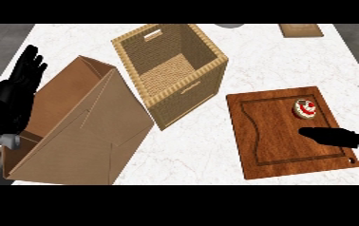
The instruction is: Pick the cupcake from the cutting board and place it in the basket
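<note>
A small cupcake [305, 108] with white frosting and red bits sits near the far right corner of the wooden cutting board [270, 135]. My right hand [331, 136] comes in from the right edge over the board, its fingers straight and pointing left, just in front of the cupcake and not touching it. The woven basket [170, 68] stands to the left of the board, its inside bare. At the left edge my left hand [20, 89] rests open with fingers up, beside the cardboard box.
A large open cardboard box [77, 125] lies tilted at the left, next to the basket. A small wooden object [300, 30] and a grey round thing [229, 25] sit at the counter's far edge. White marble counter [189, 149] lies between box and board.
</note>
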Available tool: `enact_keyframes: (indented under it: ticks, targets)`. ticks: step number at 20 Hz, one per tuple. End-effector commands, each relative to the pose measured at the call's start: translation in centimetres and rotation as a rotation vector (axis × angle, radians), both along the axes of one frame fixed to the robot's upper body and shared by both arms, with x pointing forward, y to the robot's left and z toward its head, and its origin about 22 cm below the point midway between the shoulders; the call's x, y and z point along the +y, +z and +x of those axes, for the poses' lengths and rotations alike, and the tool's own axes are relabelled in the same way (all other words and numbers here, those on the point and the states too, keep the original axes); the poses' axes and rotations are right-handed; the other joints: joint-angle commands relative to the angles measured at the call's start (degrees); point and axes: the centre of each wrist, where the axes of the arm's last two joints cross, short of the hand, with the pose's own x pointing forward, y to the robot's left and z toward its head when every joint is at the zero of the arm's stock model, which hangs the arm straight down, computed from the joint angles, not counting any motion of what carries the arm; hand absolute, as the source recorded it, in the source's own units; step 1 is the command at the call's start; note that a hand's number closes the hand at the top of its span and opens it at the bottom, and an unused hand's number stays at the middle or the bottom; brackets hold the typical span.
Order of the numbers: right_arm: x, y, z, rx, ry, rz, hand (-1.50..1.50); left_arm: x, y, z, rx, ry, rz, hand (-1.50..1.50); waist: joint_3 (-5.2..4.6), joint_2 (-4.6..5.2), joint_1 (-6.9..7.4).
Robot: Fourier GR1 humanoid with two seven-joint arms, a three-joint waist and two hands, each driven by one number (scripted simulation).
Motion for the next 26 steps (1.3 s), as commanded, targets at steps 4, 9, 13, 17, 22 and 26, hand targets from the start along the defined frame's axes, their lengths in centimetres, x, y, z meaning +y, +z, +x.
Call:
enact_keyframes:
  ticks: [4,9,13,17,22,26]
  targets:
    - [-0.1,-0.8,2.4,-0.009,0.0,0.005,-1.5,-3.2,-2.3,0.6,0.074,-0.014,-0.043,0.0,-0.97,1.02,0.15]
    - [0.6,-2.5,0.8,-0.028,-0.005,0.004,-1.5,-2.3,-4.2,-0.2,0.091,-0.013,-0.053,0.0,-1.0,0.94,-0.36]
    - [-0.7,-4.2,1.1,0.043,-0.02,-0.007,-1.5,-2.6,-2.7,0.5,0.076,-0.013,-0.066,0.0,-0.98,0.98,-0.28]
    - [-0.2,-4.8,2.4,0.048,-0.034,-0.032,-1.5,-1.1,-4.0,-0.5,0.078,-0.022,-0.053,0.0,-1.0,1.05,0.26]
    - [0.1,-5.1,2.7,0.048,-0.022,-0.02,-1.5,-0.1,-3.3,0.4,0.078,-0.001,-0.054,0.0,-1.0,1.03,-0.09]
    - [-1.4,-5.2,3.5,0.071,-0.032,-0.018,-1.5,-2.5,-4.9,-1.2,0.084,-0.015,-0.074,0.0,-0.98,1.02,0.44]
